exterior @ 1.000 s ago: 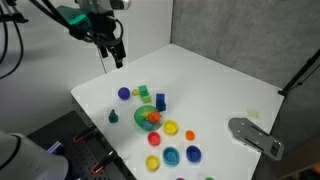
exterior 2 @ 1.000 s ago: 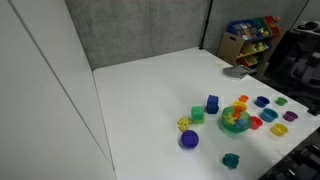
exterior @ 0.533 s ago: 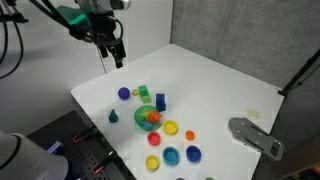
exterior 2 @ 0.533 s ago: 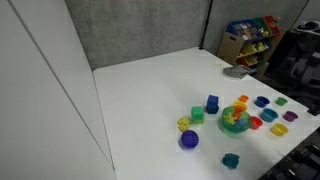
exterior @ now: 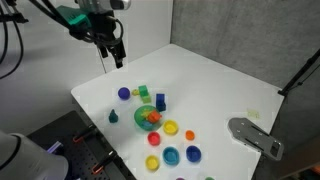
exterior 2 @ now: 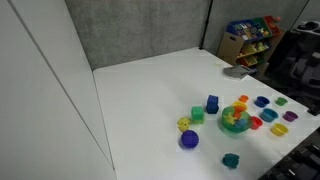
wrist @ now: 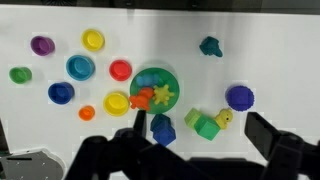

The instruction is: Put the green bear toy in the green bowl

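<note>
1. Green bear toy stands alone on the white bench, left of centre in an exterior view. In the wrist view it sits in the upper right, touching nothing.
2. Just beside it, toward frame centre, is the green bowl — apart from the toy — with small orange, yellow and blue pieces lying in it.
3. Further out, a purple ball, a light-green block and a blue piece lie above the bowl in the frame. Small coloured cups spread toward the lower right.
4. The end effector hangs high in the upper left of the frame, well apart from the toy. The wrist view shows its fingers spread wide with nothing between them.
5. The step in hand looks like the approach.
   - Done well, it would centre the spread fingers over the toy and come straight down.
   - They should close low on the wider base — the narrow top may slip.
   - The ball is near enough to mind on the descent.
   - The lift should clear the bowl's rim.
</note>
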